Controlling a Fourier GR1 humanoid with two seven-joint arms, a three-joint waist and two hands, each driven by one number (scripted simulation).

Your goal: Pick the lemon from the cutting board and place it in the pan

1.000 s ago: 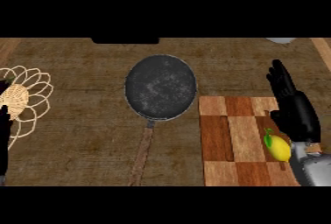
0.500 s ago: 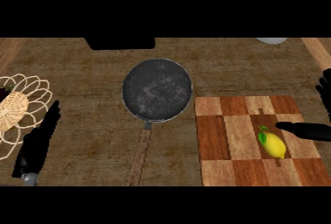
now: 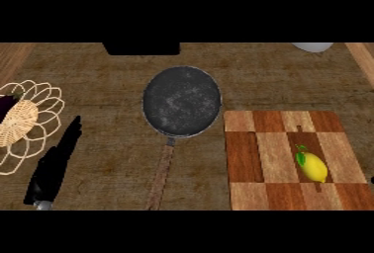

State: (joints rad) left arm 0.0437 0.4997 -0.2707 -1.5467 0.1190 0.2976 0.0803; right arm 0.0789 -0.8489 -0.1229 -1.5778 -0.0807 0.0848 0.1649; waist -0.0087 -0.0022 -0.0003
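A yellow lemon point(image 3: 312, 166) with a green leaf lies on the right half of the chequered wooden cutting board point(image 3: 266, 163). To the board's upper left sits the dark round pan point(image 3: 182, 101), nothing in it, its wooden handle point(image 3: 162, 178) pointing toward me. My left hand point(image 3: 53, 165) rests at the lower left with straight fingers, far from both and holding nothing. Of my right hand only a dark sliver point(image 3: 372, 180) shows at the right edge, just right of the board and apart from the lemon.
A wire basket point(image 3: 45, 96) with a woven mat and a dark purple item point(image 3: 9, 105) stands at the far left, beside my left hand. A black object point(image 3: 140, 48) sits at the back; a white bowl point(image 3: 312, 47) is at the back right.
My right hand has drawn away from the lemon and almost out of the picture to the right. The left hand has come further in. The lemon has stayed on the board.
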